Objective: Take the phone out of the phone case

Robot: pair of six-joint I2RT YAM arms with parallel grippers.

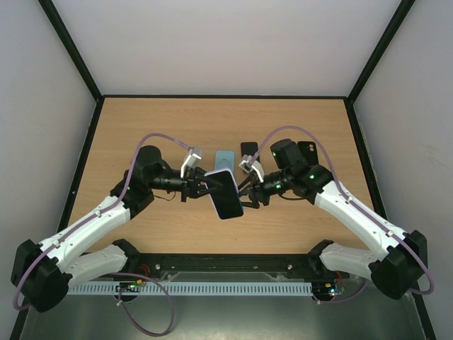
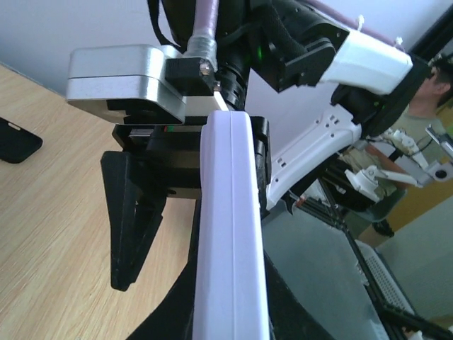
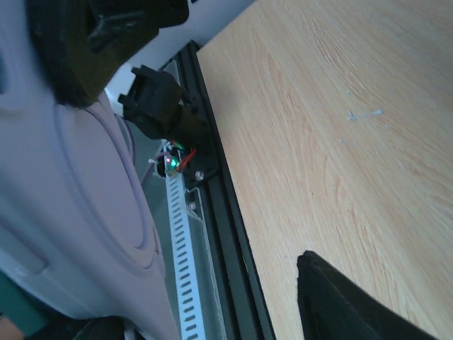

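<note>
The phone [image 1: 226,197], dark screen up, sits in a lavender phone case [image 2: 230,234] and is held tilted above the middle of the table. My left gripper [image 1: 204,188] is shut on the case's left edge; in the left wrist view the case's side runs straight up between its jaws [image 2: 230,315]. My right gripper [image 1: 248,196] is at the phone's right edge and stands open. In the right wrist view the case [image 3: 71,212] fills the left side, and one black finger [image 3: 354,304] stands well apart from it over the table.
Behind the held phone lie a light blue phone or case [image 1: 225,159], a black one [image 1: 248,149] and another black one [image 1: 308,149] by the right arm. The table's black front rail [image 3: 226,212] runs by the arm bases, well in front of the right gripper.
</note>
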